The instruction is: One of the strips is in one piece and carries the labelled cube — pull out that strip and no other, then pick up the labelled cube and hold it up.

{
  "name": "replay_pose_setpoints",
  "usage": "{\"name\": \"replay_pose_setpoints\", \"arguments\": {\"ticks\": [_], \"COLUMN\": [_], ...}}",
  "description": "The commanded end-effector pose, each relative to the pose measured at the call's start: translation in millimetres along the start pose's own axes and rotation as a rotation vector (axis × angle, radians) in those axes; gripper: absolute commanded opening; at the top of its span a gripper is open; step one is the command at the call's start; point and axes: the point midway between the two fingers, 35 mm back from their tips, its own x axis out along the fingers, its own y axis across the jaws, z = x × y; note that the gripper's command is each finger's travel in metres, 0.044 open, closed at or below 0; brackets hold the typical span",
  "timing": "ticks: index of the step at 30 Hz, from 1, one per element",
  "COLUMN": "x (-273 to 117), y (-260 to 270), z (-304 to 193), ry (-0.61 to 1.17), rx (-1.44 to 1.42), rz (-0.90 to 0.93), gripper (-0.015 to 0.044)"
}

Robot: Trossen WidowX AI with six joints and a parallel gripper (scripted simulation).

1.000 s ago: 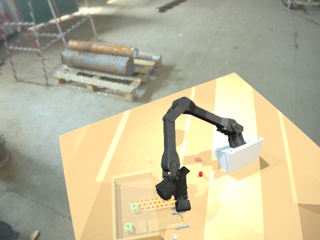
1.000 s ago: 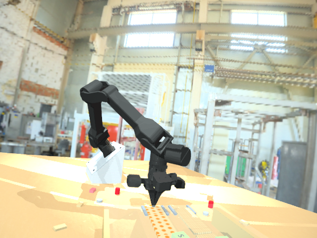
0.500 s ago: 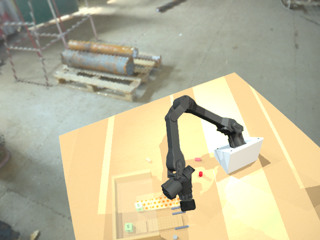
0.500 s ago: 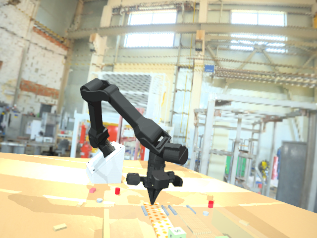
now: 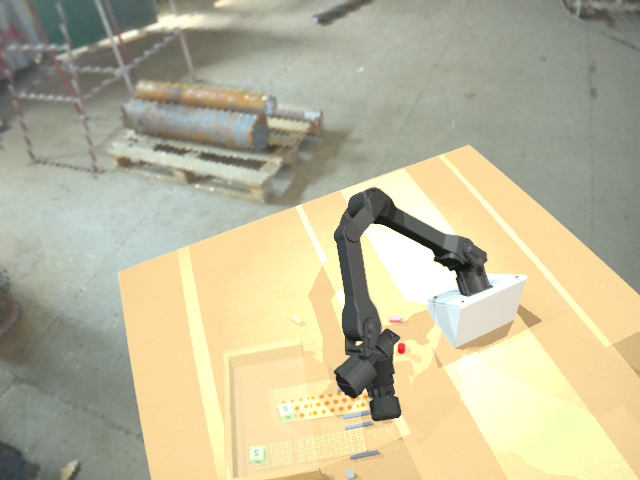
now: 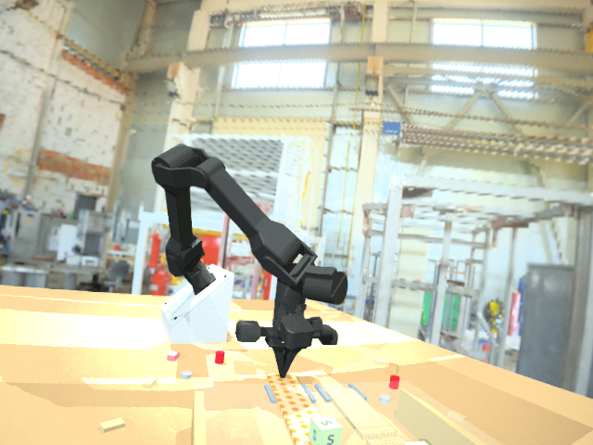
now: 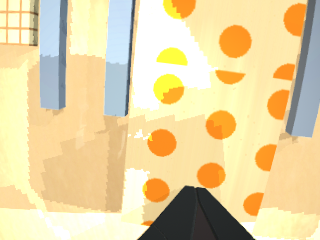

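Observation:
A strip with orange dots (image 5: 330, 404) (image 6: 290, 398) (image 7: 250, 105) shows no gap; some dots are cut by a straight line. A green cube marked S (image 5: 286, 411) (image 6: 325, 431) sits at its far end. A grid-patterned strip (image 5: 336, 445) (image 6: 359, 413) (image 7: 17, 25) shows a gap across it in the top view, and another cube marked S (image 5: 257, 455) is on its far part. My gripper (image 6: 283, 375) (image 7: 192, 196) is shut and empty, pointing down at the dotted strip's near end; contact is unclear. Its tips are hidden in the top view.
Blue-grey bars (image 5: 364, 454) (image 6: 270, 393) (image 7: 117, 75) flank the strips' near ends. A walled wooden enclosure (image 5: 227, 408) (image 6: 433, 416) surrounds the far parts. Red cylinders (image 5: 401, 348) (image 6: 219, 357), a pink block (image 5: 395, 319) (image 6: 172, 355) and grey discs (image 5: 350, 473) (image 6: 185, 375) lie outside.

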Motion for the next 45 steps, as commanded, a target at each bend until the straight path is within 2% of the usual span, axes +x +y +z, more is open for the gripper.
{"name": "replay_pose_setpoints", "arguments": {"ticks": [1,45], "x": [6,6], "y": [-3,-4], "z": [-16,-70], "ry": [0.030,0.032], "rx": [-0.013,-0.014], "rz": [-0.008,-0.007], "gripper": [0.0000,0.0000]}}
